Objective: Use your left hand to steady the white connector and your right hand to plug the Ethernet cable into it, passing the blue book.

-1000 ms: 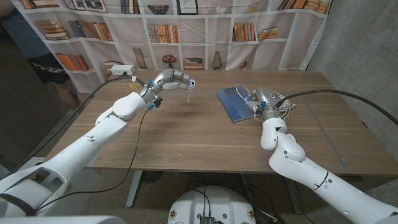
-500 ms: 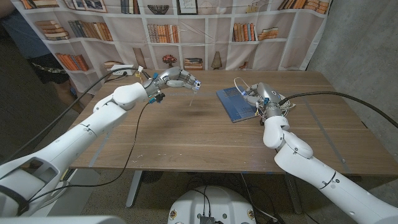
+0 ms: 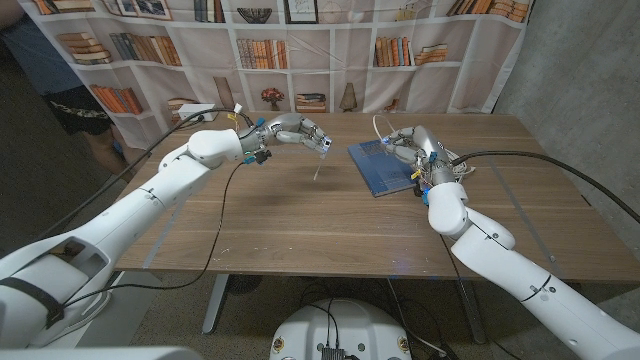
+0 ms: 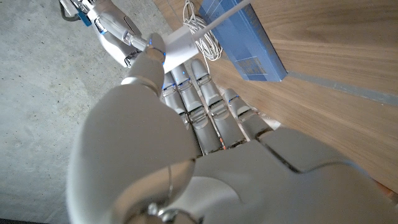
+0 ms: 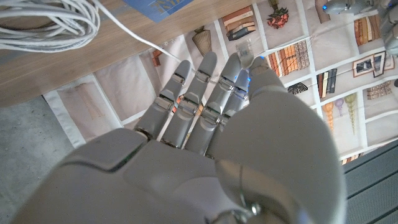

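My left hand (image 3: 298, 131) hangs above the table's back middle and pinches the white connector (image 3: 323, 146), whose short tail dangles below it. In the left wrist view the connector (image 4: 184, 42) sits between thumb and fingers (image 4: 205, 99). The blue book (image 3: 376, 165) lies flat between the two hands. My right hand (image 3: 416, 146) hovers over the book's right edge, gripping the Ethernet cable's clear plug (image 5: 245, 49) between thumb and finger. The white cable loops up behind that hand (image 3: 383, 127), and its coil (image 3: 457, 170) lies on the table to the right.
A white box (image 3: 199, 112) with cables sits at the table's back left corner. A person (image 3: 60, 80) stands beyond the left edge. A printed bookshelf curtain hangs behind the table. Bare wood (image 3: 300, 220) spans the front half.
My left hand has carried the connector to the right, toward the book. My right hand has risen slightly and shifted back over the book's edge.
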Available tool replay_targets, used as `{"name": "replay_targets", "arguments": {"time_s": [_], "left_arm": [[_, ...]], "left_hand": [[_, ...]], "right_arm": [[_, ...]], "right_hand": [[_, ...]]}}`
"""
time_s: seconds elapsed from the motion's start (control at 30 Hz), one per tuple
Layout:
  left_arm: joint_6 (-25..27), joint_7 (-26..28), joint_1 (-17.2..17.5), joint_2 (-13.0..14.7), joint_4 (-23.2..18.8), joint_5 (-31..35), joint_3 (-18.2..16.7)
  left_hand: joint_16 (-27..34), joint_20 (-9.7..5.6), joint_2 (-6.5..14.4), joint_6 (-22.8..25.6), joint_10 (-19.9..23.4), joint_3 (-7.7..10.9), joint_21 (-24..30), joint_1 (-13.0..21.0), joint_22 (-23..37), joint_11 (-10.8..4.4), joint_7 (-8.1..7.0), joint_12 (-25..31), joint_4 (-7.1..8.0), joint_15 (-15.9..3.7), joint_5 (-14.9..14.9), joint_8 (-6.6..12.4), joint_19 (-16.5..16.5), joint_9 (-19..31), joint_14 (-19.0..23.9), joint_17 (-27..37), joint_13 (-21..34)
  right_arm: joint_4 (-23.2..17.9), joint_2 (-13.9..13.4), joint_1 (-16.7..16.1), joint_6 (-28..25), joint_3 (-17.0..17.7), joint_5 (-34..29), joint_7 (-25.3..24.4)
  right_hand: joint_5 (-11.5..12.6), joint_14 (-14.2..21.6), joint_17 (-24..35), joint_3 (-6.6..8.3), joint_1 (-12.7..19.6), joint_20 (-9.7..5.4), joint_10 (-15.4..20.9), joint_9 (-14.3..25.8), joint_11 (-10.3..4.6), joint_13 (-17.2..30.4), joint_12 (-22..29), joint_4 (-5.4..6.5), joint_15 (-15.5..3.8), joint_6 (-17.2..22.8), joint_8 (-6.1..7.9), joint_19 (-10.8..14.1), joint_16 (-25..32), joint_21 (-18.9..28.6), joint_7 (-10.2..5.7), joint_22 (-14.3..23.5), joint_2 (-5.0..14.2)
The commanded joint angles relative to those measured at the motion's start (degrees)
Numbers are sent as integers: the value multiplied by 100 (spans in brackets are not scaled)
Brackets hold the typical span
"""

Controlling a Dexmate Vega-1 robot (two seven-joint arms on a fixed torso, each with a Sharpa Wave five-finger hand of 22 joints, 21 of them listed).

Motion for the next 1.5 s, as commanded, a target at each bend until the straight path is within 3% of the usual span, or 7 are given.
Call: {"name": "replay_targets", "arguments": {"time_s": [0.03,0.43,0.6,0.77,1.13,1.23,1.5], "left_arm": [[-83,-800,-269,-401,652,-534,167],[-11,-896,-249,-602,852,-898,74],[179,-434,-181,-551,653,-687,76],[266,-419,-223,-687,767,-767,103],[570,-1364,-605,-968,1259,-1110,330],[676,-1458,-665,-1001,1318,-1087,398],[878,-1822,-817,-1181,1625,-1185,497]], "left_hand": [[13,-251,180,65,339,960,26,-144,14,-291,72,29,877,-268,14,21,78,26,91,16,206],[10,-251,163,78,339,1008,21,-174,15,-301,65,40,878,-263,8,31,93,27,118,17,242],[5,-253,151,70,340,1027,17,-183,15,-301,61,43,875,-265,6,29,94,27,116,15,255],[-2,-259,139,73,341,1046,6,-190,15,-305,59,46,870,-270,4,31,73,26,108,14,269],[-7,-255,130,63,335,1092,-13,-210,16,-306,59,48,869,-275,2,31,35,26,95,16,299],[-36,-202,110,52,314,1120,-80,-208,16,-297,74,44,851,-299,1,32,-168,34,-6,16,326],[-29,-205,120,28,300,1144,-85,-214,14,-286,95,45,852,-297,-1,28,-227,43,-62,28,350]], "right_arm": [[218,153,-37,1193,193,681,-171],[469,526,-61,2238,125,878,-375],[552,657,-38,2469,89,921,-380],[676,789,-7,2732,41,905,-414],[1288,1093,181,3739,-94,847,-414],[1521,1177,254,4086,-123,857,-369],[1940,1333,379,4748,-150,942,-144]], "right_hand": [[51,47,7,-16,-4,60,91,30,-46,10,4,12,-308,399,-15,4,-14,5,-338,9,58],[58,40,2,-43,-2,98,99,31,-49,1,-17,26,-299,412,-47,28,-27,12,-340,10,61],[60,37,-1,-51,-4,113,95,32,-50,-12,-34,33,-296,417,-58,37,-32,14,-342,10,65],[63,49,0,-55,1,133,106,31,-50,-23,-44,36,-295,424,-68,62,-28,22,-343,10,73],[61,85,8,-77,17,129,118,30,-51,-19,-56,37,-316,439,-95,26,-13,5,-342,11,76],[60,181,37,-87,48,130,105,29,-50,-7,-57,24,-338,445,-104,26,42,5,-339,13,86],[58,179,30,-104,83,123,79,29,-47,19,-60,10,-326,461,-124,-30,23,-15,-333,17,78]]}}
